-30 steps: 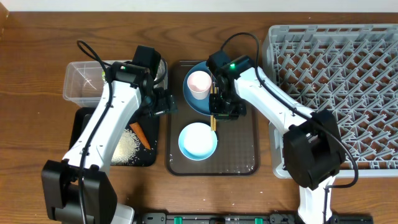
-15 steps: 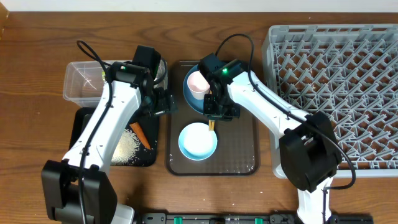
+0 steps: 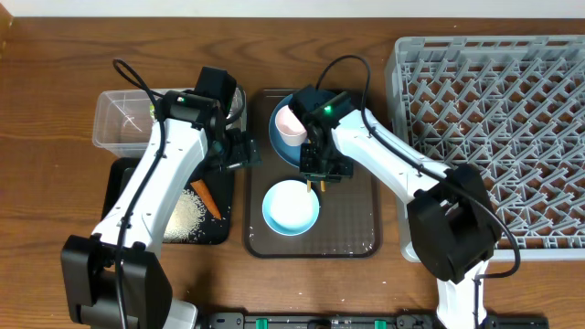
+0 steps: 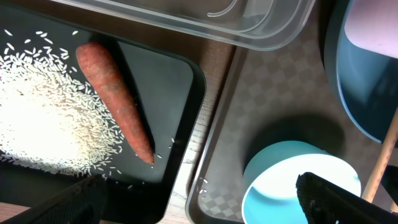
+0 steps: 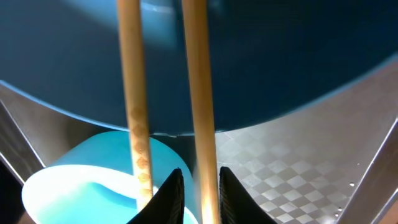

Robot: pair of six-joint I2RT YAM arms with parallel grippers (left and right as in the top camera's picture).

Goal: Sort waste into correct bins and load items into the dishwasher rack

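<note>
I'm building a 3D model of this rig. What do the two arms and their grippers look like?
Both the left arm and right arm have white links, black joints and bulky black bases. A thin black cable loops over each; a green light glows near each wrist. The left gripper and right gripper are black, with tapered fingers.

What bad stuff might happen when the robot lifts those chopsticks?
The right gripper seems to pinch only one chopstick; the other chopstick lies outside the grip and may stay behind. The pinched stick could swing and knock the blue cup below it or the pink cup nearby.
</note>
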